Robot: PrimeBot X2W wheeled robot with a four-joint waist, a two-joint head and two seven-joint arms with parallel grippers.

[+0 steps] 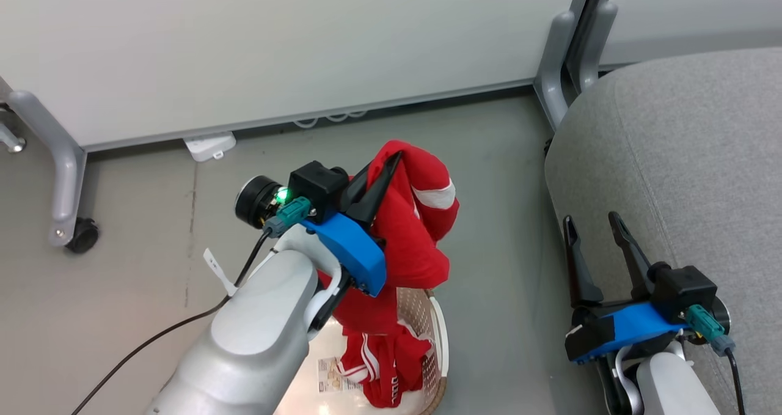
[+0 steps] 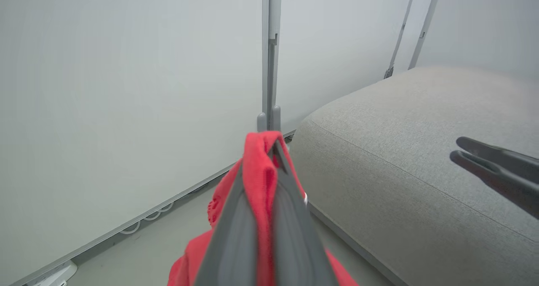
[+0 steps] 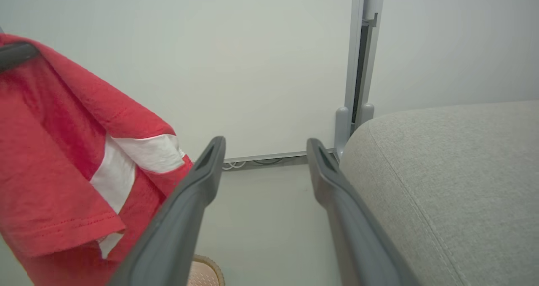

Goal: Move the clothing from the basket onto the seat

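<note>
Nothing red lies on the part of the seat (image 1: 672, 158) that shows, so by my reading the job is barely begun, with one lift in hand. The left pincer (image 1: 394, 158) is pressed together on a fold of a red garment (image 1: 421, 219), which drapes over its tips and hangs straight below them toward the basket (image 1: 438, 335). More red clothing (image 1: 385, 366) sits in the basket under that pincer's wrist. Whether it is the same piece I cannot tell. The seat lies off to that pincer's right, well apart. The right pincer (image 1: 591, 219) is spread and holds nothing, its fingers over the seat's near edge, the hanging garment to its left.
</note>
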